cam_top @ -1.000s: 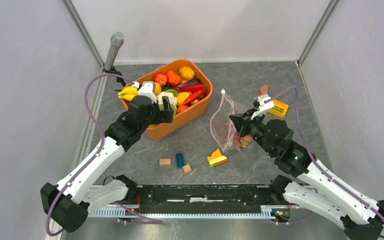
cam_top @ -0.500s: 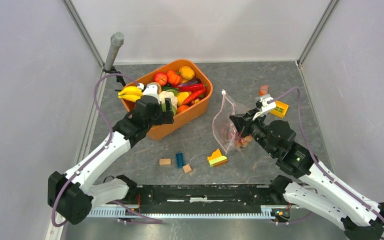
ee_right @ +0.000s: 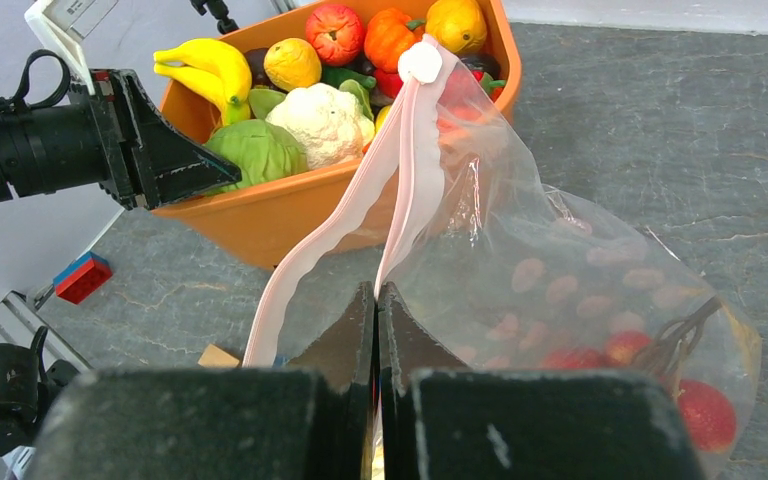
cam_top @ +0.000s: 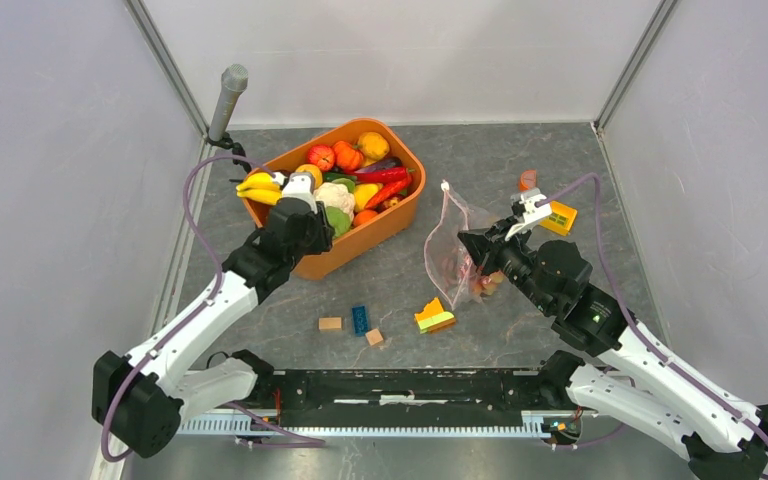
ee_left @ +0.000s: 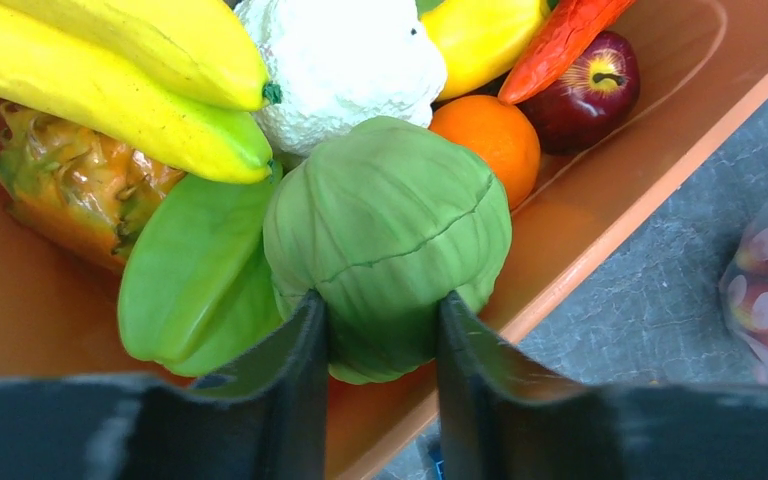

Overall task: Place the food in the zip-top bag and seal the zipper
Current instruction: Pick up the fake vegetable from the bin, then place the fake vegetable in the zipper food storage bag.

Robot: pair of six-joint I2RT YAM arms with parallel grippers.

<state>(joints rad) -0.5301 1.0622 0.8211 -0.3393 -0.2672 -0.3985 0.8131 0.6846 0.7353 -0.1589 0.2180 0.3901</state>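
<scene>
Left pincer [ee_left: 382,305] partly closed, both fingers pressed on the green cabbage [ee_left: 385,215], which sits in the orange tub [ee_left: 640,190] toward the far left corner of the surface [cam_top: 520,160]. Right pincer [ee_right: 376,290] fully closed on the clear bag [ee_right: 560,260] by its pink zipper [ee_right: 410,150], mouth agape, nearer the right edge.

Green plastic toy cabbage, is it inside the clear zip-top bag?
No, the green cabbage sits in the orange oval plastic tub, between the fingers of the left hand.

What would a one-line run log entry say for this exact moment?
left tool: gripping green cabbage in orange tub | right tool: shut on zipper, holding zip-top bag up | green cabbage not yet bagged
</scene>
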